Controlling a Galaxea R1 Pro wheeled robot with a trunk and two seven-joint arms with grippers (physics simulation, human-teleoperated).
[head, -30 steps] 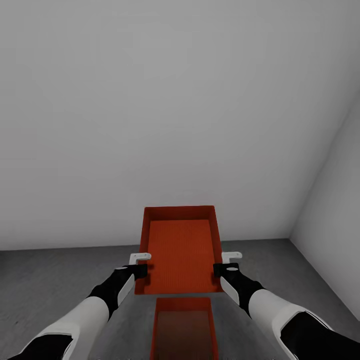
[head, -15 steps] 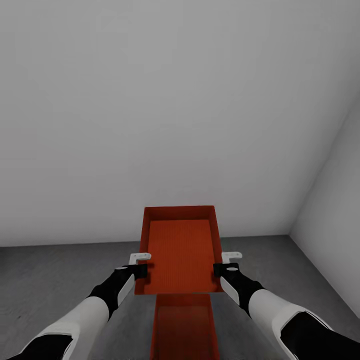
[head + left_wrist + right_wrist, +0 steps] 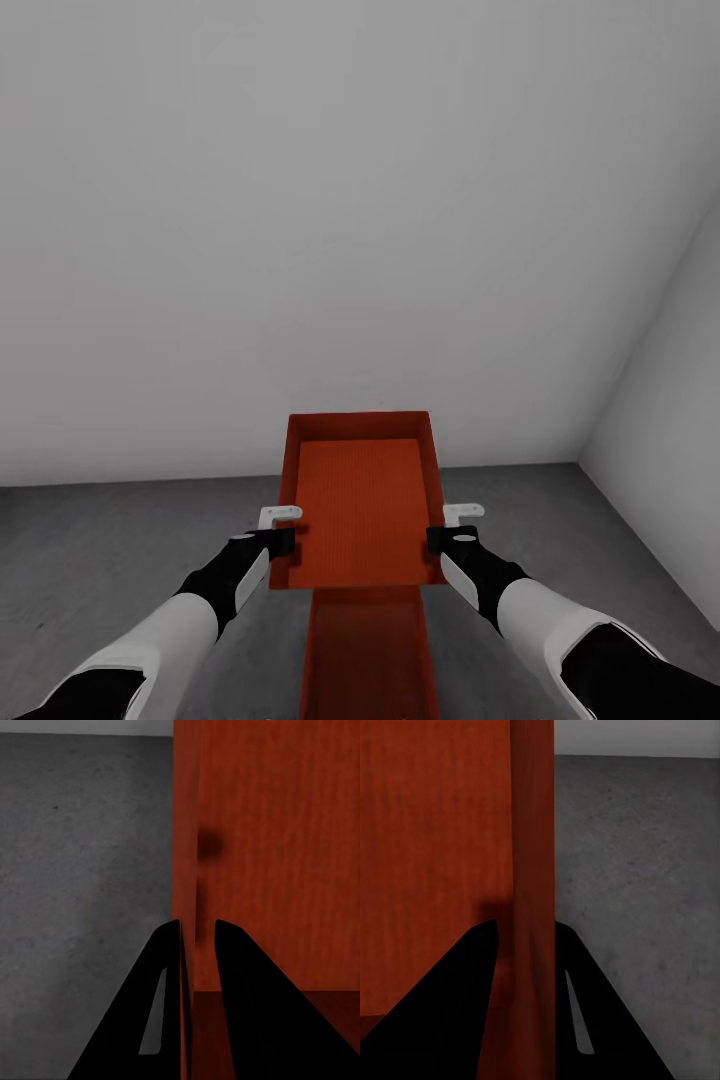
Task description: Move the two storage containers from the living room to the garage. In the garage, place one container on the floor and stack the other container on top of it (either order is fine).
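One orange-red storage container [image 3: 360, 510] hangs level above the floor, held by its two long walls. My left gripper [image 3: 283, 540] is shut on its left wall, and my right gripper [image 3: 437, 538] is shut on its right wall. In the left wrist view the left gripper [image 3: 196, 926] pinches the thin red wall [image 3: 262, 832] between its black fingers. The right gripper [image 3: 526, 926] clamps the opposite wall [image 3: 435, 817] in the right wrist view. The second storage container [image 3: 370, 655] lies on the grey concrete floor [image 3: 100, 560] below and nearer to me, its far end hidden under the held one.
A plain white wall [image 3: 300, 200] stands close ahead, meeting a second white wall [image 3: 670, 420] in a corner at the right. Speckled grey floor [image 3: 82, 870] spreads on both sides of the containers.
The whole view has shifted slightly: the floor's far edge and the lower container sit a little higher in the picture, with its far end slipping under the held container. Both grips are unchanged.
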